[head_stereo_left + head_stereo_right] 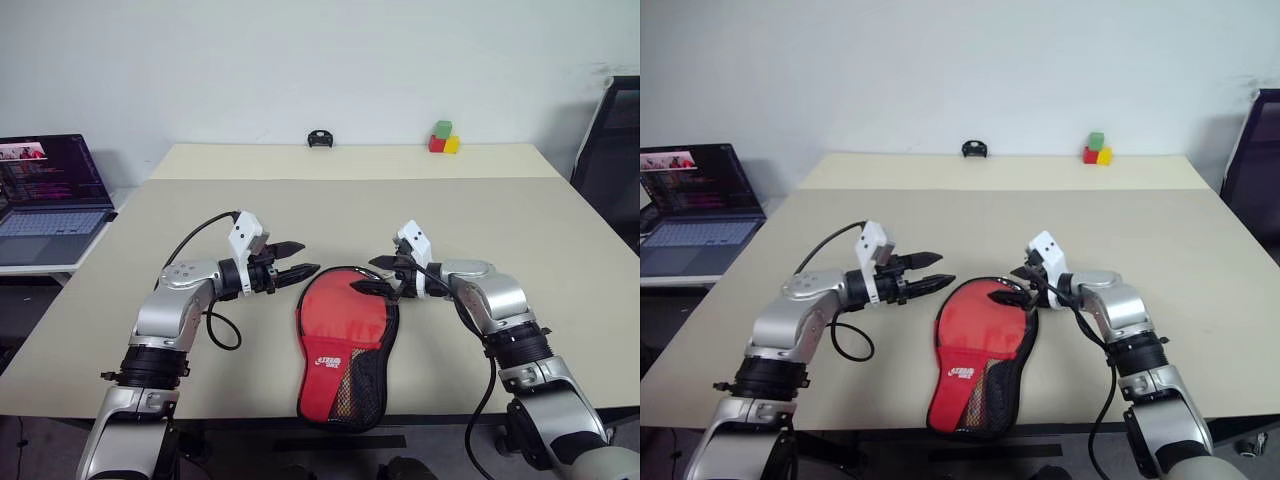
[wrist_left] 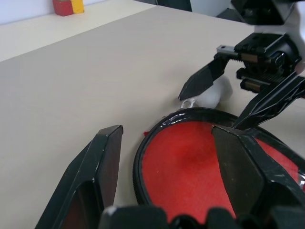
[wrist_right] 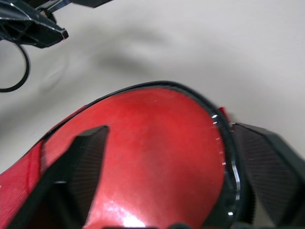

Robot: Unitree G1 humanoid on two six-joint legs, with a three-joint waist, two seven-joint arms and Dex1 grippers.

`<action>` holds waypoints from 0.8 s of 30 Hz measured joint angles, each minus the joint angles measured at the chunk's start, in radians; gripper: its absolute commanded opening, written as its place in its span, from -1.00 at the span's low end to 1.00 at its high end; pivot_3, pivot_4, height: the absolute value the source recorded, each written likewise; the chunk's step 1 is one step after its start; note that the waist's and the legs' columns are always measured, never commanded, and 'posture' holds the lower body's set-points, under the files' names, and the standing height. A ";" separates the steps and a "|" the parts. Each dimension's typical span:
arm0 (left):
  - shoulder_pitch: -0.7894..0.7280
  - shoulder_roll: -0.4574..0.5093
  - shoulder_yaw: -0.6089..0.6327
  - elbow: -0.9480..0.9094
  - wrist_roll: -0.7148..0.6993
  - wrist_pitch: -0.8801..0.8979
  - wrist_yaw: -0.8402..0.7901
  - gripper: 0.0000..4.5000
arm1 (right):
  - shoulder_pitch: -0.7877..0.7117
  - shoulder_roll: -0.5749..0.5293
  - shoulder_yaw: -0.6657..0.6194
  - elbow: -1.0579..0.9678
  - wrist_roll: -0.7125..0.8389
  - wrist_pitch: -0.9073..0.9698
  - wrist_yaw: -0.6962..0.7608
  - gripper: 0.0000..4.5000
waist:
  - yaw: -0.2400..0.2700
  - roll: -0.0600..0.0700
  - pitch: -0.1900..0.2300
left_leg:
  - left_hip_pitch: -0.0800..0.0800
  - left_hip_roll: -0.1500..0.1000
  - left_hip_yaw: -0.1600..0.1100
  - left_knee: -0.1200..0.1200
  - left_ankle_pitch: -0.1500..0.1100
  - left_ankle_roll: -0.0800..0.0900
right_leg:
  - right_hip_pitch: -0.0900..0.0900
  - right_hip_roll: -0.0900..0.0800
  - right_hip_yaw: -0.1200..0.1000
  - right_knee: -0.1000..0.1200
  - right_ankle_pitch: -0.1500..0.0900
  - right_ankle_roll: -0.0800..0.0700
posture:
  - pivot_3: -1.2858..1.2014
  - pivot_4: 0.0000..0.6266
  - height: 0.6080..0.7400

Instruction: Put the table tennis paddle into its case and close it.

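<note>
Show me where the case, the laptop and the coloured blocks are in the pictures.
case [image 1: 340, 325]: left eye view, on its red upper face.
laptop [image 1: 45, 222]: left eye view, on its keyboard.
coloured blocks [image 1: 443, 129]: left eye view, on the green top block.

The head views are bright and evenly lit, with the wall [image 1: 320, 60] pale and flat and only soft, faint shadows under the arms on the table [image 1: 520, 220]; the laptop [image 1: 45, 190] screen glows at the left edge. In the right wrist view small white glints of overhead light sit along the case [image 3: 152, 157] rim and on its glossy red face, a diffuse grey shadow lies on the table beyond, and the near fingers [image 3: 81, 171] are soft and out of focus. The left wrist view is sharpest at mid-distance, while its own fingers [image 2: 90, 181] and the far blocks [image 2: 68, 6] blur slightly.
</note>
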 measured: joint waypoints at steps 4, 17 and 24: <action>-0.028 -0.035 -0.059 0.046 0.025 -0.037 -0.039 0.44 | 0.016 -0.030 -0.035 -0.092 0.046 0.044 -0.020 0.99 | 0.007 0.000 0.000 | -0.009 0.000 0.000 0.002 0.000 0.000 | -0.007 0.000 -0.001 0.001 0.000 0.000 | 0.03 -0.52 1.00; -0.194 -0.131 -0.222 0.356 0.157 -0.262 -0.251 0.44 | 0.173 -0.276 -0.139 -0.351 0.118 0.172 -0.052 0.99 | 0.003 -0.001 0.000 | -0.010 -0.001 0.001 0.002 0.000 0.001 | -0.007 0.001 -0.001 -0.001 0.000 0.001 | 0.03 -0.52 1.00; -0.246 -0.210 -0.272 0.579 0.245 -0.420 -0.272 0.44 | 0.190 -0.333 -0.140 -0.359 0.110 0.158 -0.056 0.99 | 0.003 -0.002 0.001 | -0.009 -0.001 0.001 0.002 0.000 0.001 | -0.007 0.001 -0.001 0.000 0.000 0.001 | 0.03 -0.52 1.00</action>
